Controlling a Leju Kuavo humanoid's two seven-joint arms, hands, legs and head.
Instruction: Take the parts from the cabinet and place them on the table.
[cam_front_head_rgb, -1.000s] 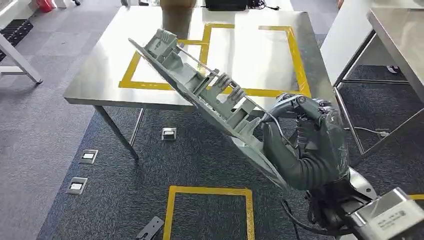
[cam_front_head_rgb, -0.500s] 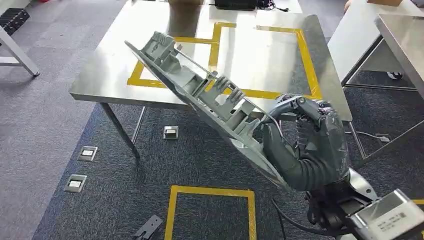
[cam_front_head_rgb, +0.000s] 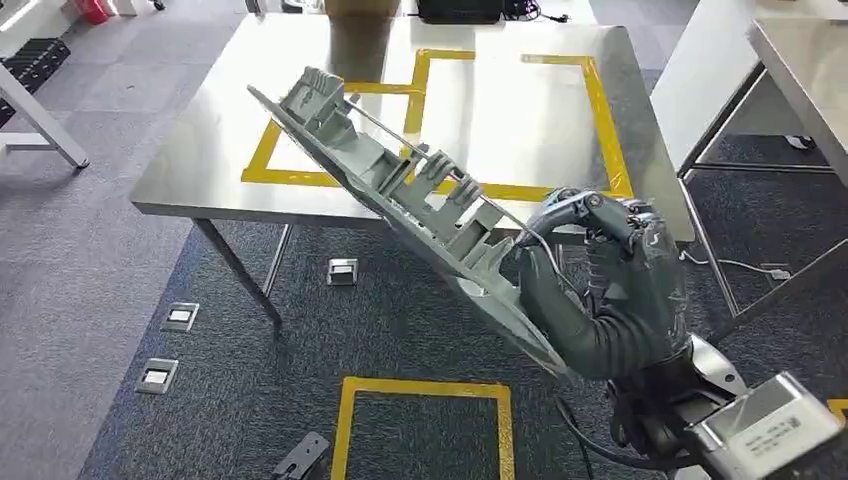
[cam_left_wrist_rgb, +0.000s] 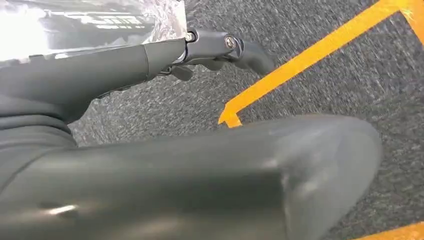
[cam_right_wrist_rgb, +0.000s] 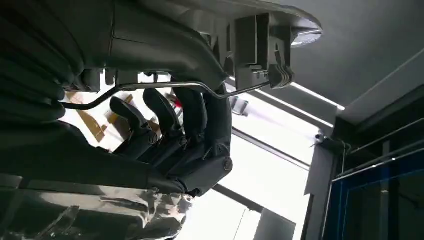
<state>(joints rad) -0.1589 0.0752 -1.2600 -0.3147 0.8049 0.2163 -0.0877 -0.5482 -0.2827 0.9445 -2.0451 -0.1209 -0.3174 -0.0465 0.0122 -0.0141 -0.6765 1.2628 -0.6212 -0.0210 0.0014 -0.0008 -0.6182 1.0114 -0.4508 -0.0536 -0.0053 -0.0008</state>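
Grey moulded part (cam_front_head_rgb: 400, 190) was gripped at its lower end by the right hand (cam_front_head_rgb: 600, 270), slanting above the steel table's (cam_front_head_rgb: 200, 150) near edge. Left hand (cam_left_wrist_rgb: 220, 47) held nothing, fingers loosely extended.

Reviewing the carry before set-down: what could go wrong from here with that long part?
1. The right hand grips the long grey part at one end only; the far end juts out over the steel table, so it may sag or twist in the grip.
2. The part's middle hangs close over the table's near edge and could clip it on lowering.
3. The thin metal rod along the part could snag.
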